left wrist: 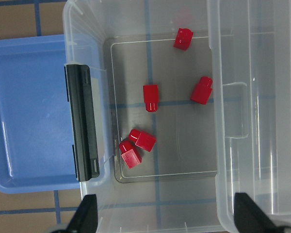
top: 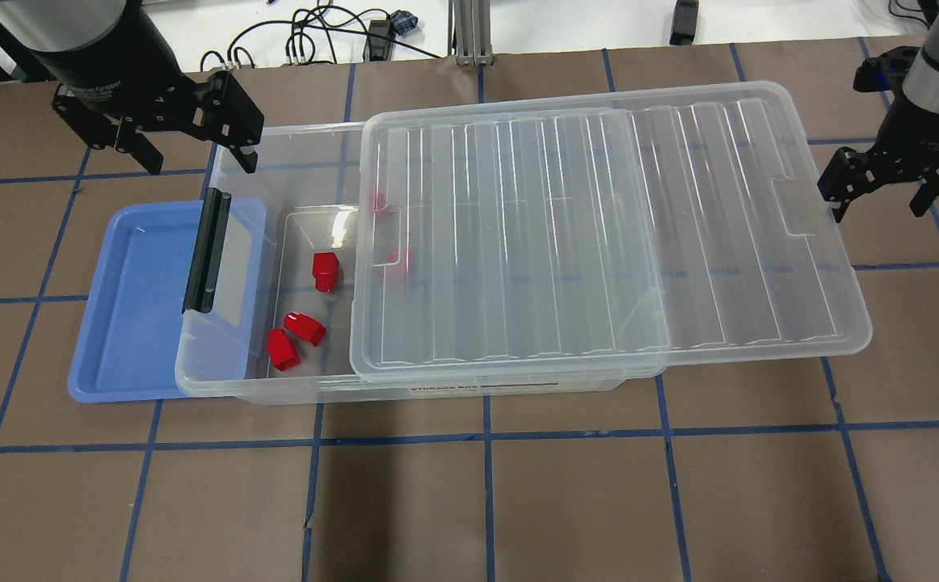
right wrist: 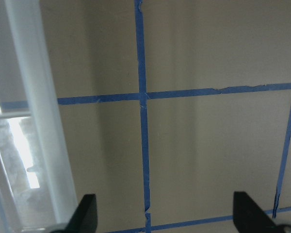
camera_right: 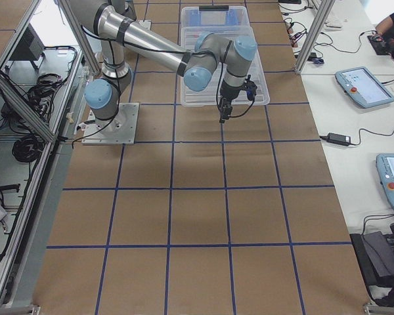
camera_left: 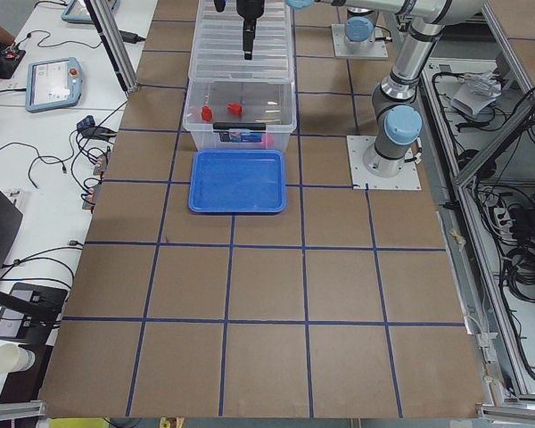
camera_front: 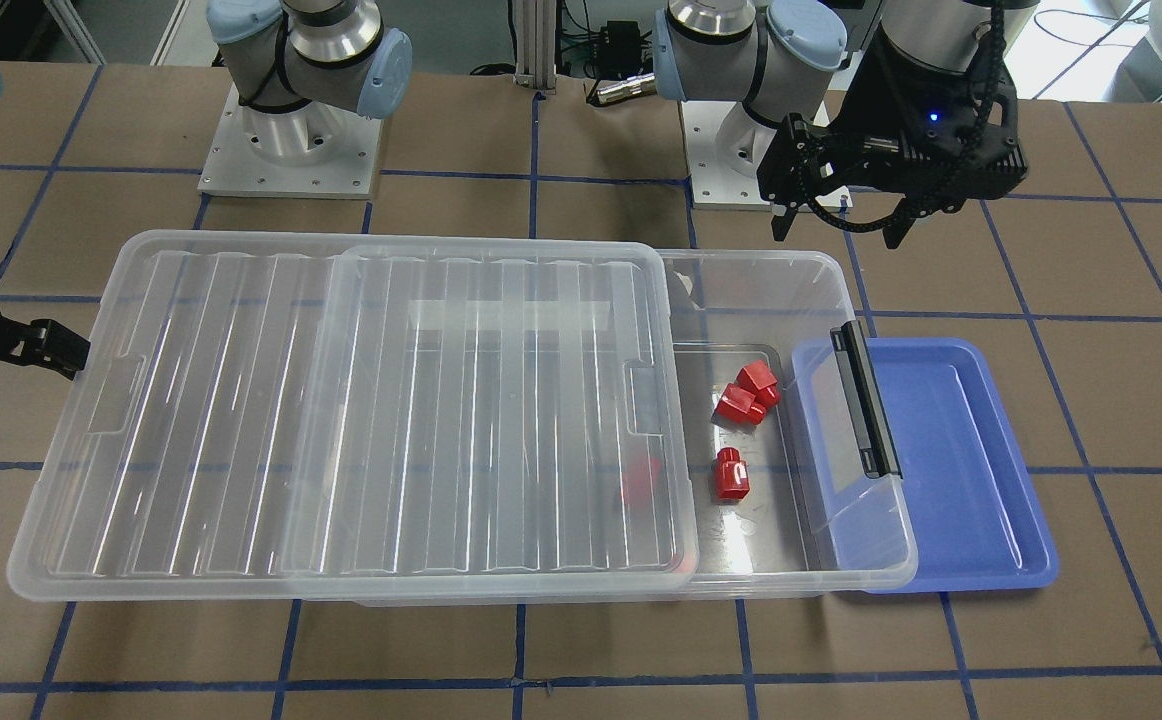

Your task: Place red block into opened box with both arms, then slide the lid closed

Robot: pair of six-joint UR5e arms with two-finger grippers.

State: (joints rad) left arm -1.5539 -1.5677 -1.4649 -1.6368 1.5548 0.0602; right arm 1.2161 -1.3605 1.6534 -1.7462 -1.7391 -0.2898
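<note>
Trouble, as I am judging it, is waiting mainly in the closing step. Five red blocks (left wrist: 150, 97) are lying on the floor of the box (camera_front: 761, 255), all at the end with the black bar (top: 204, 250). Three are sitting in the uncovered part and two are showing through the edge of the lid (top: 599, 234), so the placing part is looking finished. The lid is resting on the box rims, covering most of the box and overhanging far past the other short end. The left gripper (top: 199, 158) is hanging with its jaws spread and empty high over the far rim of the box, at the black bar end. The right gripper (top: 879, 202) is also holding nothing, with its jaws spread, and is standing just beside the free short end of the lid, near the notch (top: 793, 206) there. If the right gripper is pushing the lid away from its middle line, the lid could be turning on the rims and jamming. If the fingers are meeting the thin edge too high, they could be sliding over it. Nothing is holding the box, so the push could be moving the whole box against the blue tray (top: 138, 299), which is lying at the black bar end. The left gripper, high above the rim, is not standing in the way of the arriving lid.
</note>
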